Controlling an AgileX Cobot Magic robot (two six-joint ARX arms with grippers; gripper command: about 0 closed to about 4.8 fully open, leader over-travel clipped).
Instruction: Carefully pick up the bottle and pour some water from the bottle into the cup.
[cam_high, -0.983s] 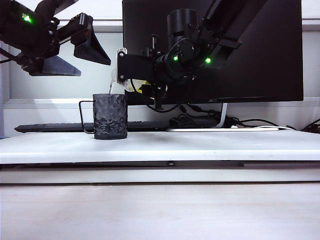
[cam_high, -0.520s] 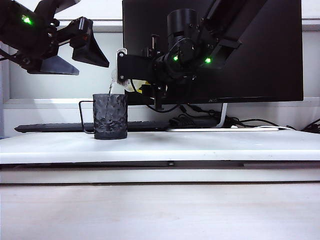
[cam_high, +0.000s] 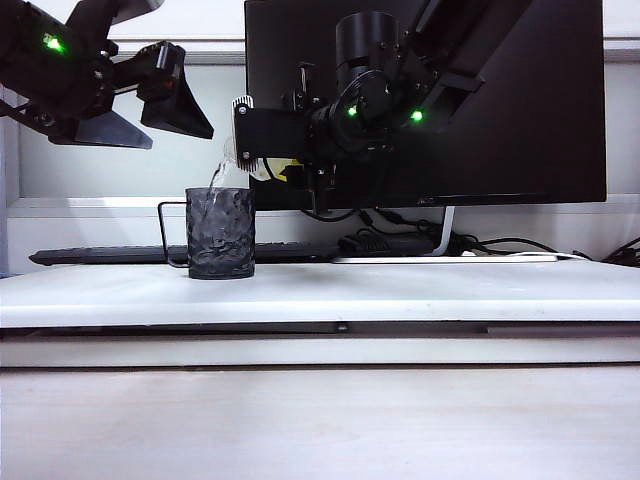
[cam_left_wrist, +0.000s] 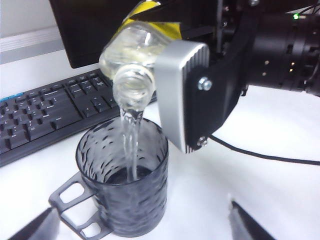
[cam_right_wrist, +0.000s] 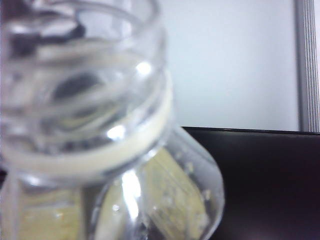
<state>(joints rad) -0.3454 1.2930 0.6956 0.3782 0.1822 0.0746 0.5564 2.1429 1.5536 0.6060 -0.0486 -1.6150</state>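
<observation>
The right hand (cam_high: 245, 135) was clamped on the bottle (cam_left_wrist: 131, 50) and held it tipped over, neck slanting downward, just above the cup (cam_high: 220, 232). From the left arm's camera one silver finger (cam_left_wrist: 180, 95) of that hand pressed against the bottle's side, with the yellow label peeking out behind it. The bottle's open mouth hung over the rim of the cup without touching it, and a thin clear stream of water (cam_left_wrist: 131, 145) ran from it down into the cup, where a low layer had gathered at the bottom. The right arm's own camera showed the bottle's neck (cam_right_wrist: 85, 115) filling the left half of the picture, blurred.

The left hand (cam_high: 135, 100) hovered high up and off to the left of the cup, well apart from it, its dark fingers spread wide with nothing between them.

The cup stood upright on the white counter (cam_high: 400, 285), its wire handle (cam_high: 170, 230) pointing left. Behind it lay a black keyboard (cam_left_wrist: 45, 110), and a large dark monitor (cam_high: 520, 100) rose behind the right arm, with cables trailing along the counter at its foot.
</observation>
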